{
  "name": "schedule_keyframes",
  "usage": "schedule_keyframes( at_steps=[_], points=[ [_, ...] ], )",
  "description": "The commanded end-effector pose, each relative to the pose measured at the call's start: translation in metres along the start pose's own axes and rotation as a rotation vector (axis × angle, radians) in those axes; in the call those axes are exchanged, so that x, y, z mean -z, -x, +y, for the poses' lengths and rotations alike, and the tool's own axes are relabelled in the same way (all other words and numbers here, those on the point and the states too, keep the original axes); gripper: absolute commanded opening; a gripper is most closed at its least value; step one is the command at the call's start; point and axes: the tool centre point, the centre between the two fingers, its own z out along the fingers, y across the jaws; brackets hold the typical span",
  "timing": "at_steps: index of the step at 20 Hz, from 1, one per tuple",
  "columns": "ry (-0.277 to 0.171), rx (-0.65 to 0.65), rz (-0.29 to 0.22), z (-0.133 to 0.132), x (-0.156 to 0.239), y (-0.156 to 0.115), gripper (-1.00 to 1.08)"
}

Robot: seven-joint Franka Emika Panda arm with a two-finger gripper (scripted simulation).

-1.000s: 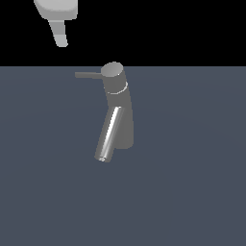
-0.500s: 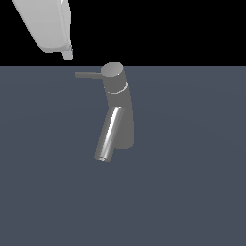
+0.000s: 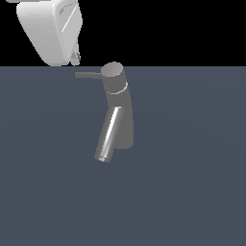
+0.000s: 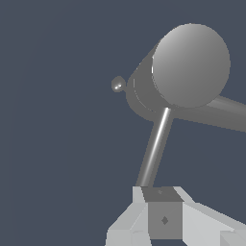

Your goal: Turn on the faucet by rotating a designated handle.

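Faucet (image 3: pixel 117 108) stands upright mid-surface, spout (image 3: pixel 108 137) slanting down toward the exterior view's left. Thin handle (image 3: pixel 88 75) sticks out sideways from its top, leftward. White gripper (image 3: pixel 75 58) hangs just above the handle's tip; open or closed, cannot tell.

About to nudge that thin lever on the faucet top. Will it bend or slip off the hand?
The handle is a straight, thin metal-looking rod, so it probably stays stiff and swivels with the top section of the faucet rather than bending. Its smooth, round surface looks slippery; the hand may slide toward the free end. Pushing nearer the tip likely turns it most easily.
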Motion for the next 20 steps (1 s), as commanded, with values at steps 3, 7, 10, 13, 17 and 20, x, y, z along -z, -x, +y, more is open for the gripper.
schedule_keyframes(
  at_steps=[3,7,10,13,17,20],
  points=[
    [-0.022,-0.072,0.023,-0.011,-0.011,-0.003,-1.00],
    [-0.038,-0.129,0.043,-0.019,-0.019,-0.006,-1.00],
    [-0.048,-0.166,0.057,-0.024,-0.024,-0.009,-1.00],
    [-0.057,-0.196,0.069,-0.029,-0.028,-0.011,-1.00],
    [-0.066,-0.228,0.082,-0.033,-0.033,-0.014,-1.00],
    [-0.070,-0.245,0.089,-0.036,-0.035,-0.016,-1.00]
  ],
)
